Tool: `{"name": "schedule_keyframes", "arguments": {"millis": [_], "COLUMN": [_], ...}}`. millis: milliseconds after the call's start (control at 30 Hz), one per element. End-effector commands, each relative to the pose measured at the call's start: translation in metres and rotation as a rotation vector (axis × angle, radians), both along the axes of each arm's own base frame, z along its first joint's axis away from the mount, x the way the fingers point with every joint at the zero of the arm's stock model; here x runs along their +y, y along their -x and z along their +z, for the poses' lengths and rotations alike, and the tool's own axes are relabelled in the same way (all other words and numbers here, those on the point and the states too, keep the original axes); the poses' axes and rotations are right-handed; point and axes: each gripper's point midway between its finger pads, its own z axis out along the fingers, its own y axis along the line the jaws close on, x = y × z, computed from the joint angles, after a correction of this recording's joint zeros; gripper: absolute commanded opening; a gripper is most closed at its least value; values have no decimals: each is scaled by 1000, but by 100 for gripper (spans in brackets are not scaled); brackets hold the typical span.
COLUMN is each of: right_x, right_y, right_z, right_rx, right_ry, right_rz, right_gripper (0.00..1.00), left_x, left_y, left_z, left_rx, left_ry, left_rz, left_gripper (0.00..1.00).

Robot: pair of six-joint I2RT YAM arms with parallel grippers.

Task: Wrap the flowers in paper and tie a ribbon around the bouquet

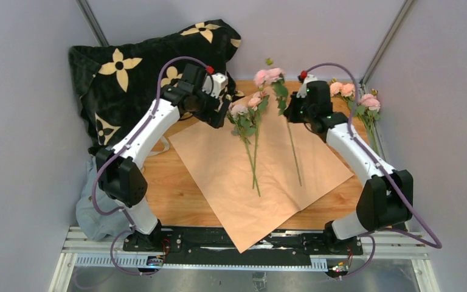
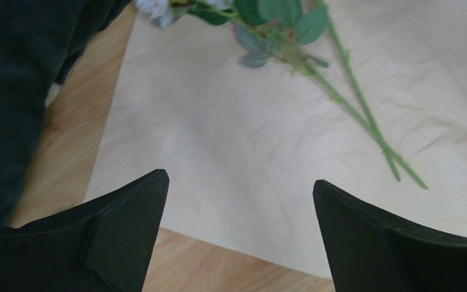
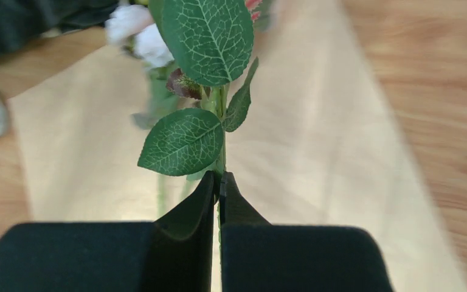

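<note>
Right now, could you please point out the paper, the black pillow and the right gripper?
paper point(image 1: 214, 170): top view, left half.
black pillow point(image 1: 97, 97): top view, its middle.
right gripper point(image 3: 219, 177): right wrist view, between fingertips.

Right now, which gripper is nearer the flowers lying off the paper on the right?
Right. The right gripper, shut on a single stem, sits just left of those flowers; the open left gripper is farther left across the paper.

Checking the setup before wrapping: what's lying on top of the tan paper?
Two pink flowers lie on the tan paper. A third flower is pinched in the right fingers above it. Whatever is beneath the sheet is covered.
</note>
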Motion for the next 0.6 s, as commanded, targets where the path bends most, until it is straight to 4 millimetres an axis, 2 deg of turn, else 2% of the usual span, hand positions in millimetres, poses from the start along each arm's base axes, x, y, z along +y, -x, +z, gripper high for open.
{"name": "schedule_keyframes", "arguments": {"millis": [0, 100, 200, 333, 367, 400, 467, 500, 567], "right_x": [85, 123, 150, 164, 161, 159, 148, 138, 114], "right_y": [12, 11, 10, 1, -1, -3, -7, -5, -8], "right_z": [-19, -44, -79, -110, -119, -126, -119, -115, -85], "right_rx": [53, 121, 185, 216, 231, 250, 273, 286, 233], "right_ry": [-286, -335, -376, -314, -257, -212, -149, -120, -52], "right_rz": [40, 45, 12, 19, 31, 42, 71, 77, 111], "right_gripper": [0, 0, 0, 0, 0, 5, 41, 51, 59], "left_x": [52, 79, 99, 109, 109, 109, 107, 107, 107], "left_y": [-1, 4, 9, 12, 12, 12, 12, 12, 13], "left_z": [-18, -26, -31, -39, -40, -41, -41, -42, -44], "left_rx": [-10, -15, -34, -21, -18, -16, -10, -5, 13], "left_ry": [-74, -95, -121, -131, -128, -123, -114, -112, -114], "left_rz": [77, 108, 128, 140, 139, 137, 135, 133, 130], "left_gripper": [100, 100, 100, 100, 100, 100, 100, 100, 100]}}
